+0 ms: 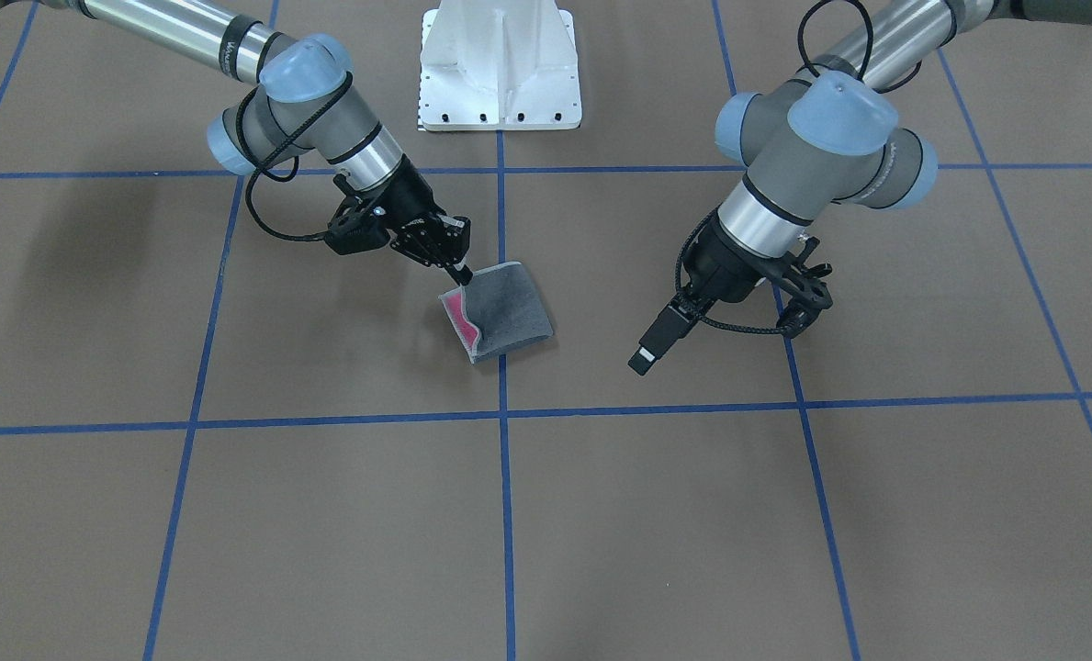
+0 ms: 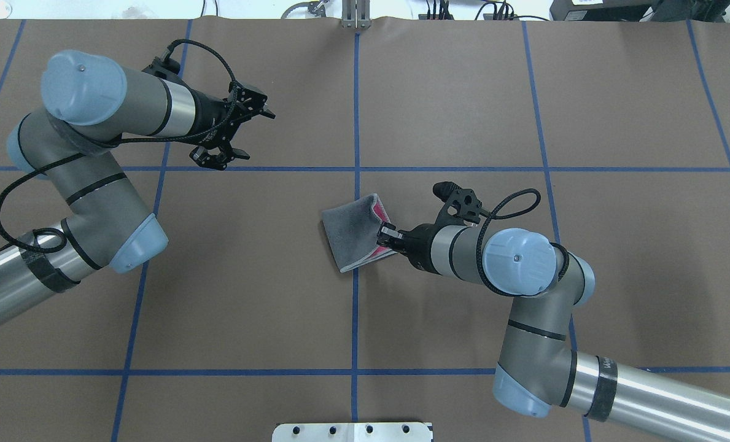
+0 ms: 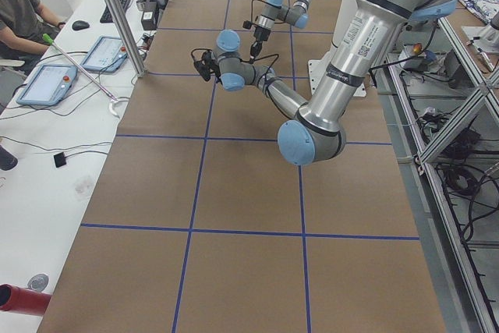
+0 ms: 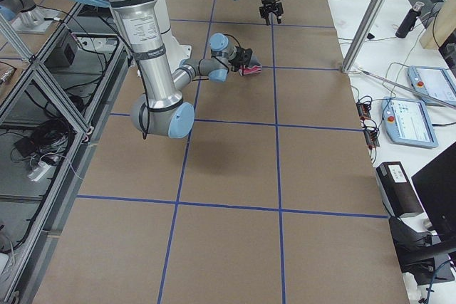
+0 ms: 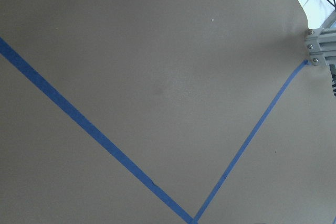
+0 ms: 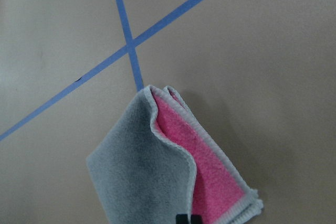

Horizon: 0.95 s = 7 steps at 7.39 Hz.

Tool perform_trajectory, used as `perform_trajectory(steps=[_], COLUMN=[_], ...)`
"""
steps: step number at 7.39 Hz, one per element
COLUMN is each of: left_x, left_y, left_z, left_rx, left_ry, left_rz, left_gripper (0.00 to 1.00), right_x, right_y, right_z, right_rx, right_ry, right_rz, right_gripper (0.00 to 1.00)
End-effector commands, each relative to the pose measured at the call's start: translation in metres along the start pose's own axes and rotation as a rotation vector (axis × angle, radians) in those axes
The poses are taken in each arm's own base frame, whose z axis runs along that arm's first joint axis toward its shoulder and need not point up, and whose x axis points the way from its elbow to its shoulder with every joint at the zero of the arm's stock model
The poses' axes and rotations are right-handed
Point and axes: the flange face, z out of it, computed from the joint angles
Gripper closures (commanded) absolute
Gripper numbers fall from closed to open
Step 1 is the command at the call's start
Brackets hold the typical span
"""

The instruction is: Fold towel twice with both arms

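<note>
The towel (image 1: 509,312) lies folded near the table's middle, dark grey face up, with a pink strip showing along one side. It also shows in the overhead view (image 2: 352,230) and the right wrist view (image 6: 136,177). My right gripper (image 1: 461,273) is shut on the towel's edge where grey meets pink (image 2: 386,235); its fingertips (image 6: 181,217) just show at the bottom of the right wrist view. My left gripper (image 2: 236,132) hangs open and empty above bare table, well away from the towel on my left, far side. The left wrist view shows mostly table and tape.
Blue tape lines (image 1: 501,459) grid the brown table. The white pedestal base (image 1: 500,64) stands at the robot's side. An operator (image 3: 19,13) sits at a desk with tablets beyond the far edge. A metal post (image 4: 370,26) stands at that edge.
</note>
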Motion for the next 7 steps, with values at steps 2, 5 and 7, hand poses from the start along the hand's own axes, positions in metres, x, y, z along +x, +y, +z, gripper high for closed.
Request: perform_trajectory(steps=[2, 5, 7], left_x=[0.001, 0.001, 0.002], left_y=[0.001, 0.002, 0.001], left_z=[-0.001, -0.002, -0.002], left_rx=[-0.001, -0.002, -0.001], left_ry=[0.002, 0.004, 0.005], left_rz=[-0.001, 0.0, 0.0], left_gripper=[0.1, 0.1, 0.1], right_x=[0.001, 0.025, 0.028], right_y=[-0.023, 0.002, 0.002], right_z=[-0.008, 0.001, 0.002], right_rx=[0.01, 0.005, 0.004], right_ry=[0.002, 0.034, 0.039], right_rz=[-0.001, -0.012, -0.014], right_gripper=[1.0, 1.0, 1.0])
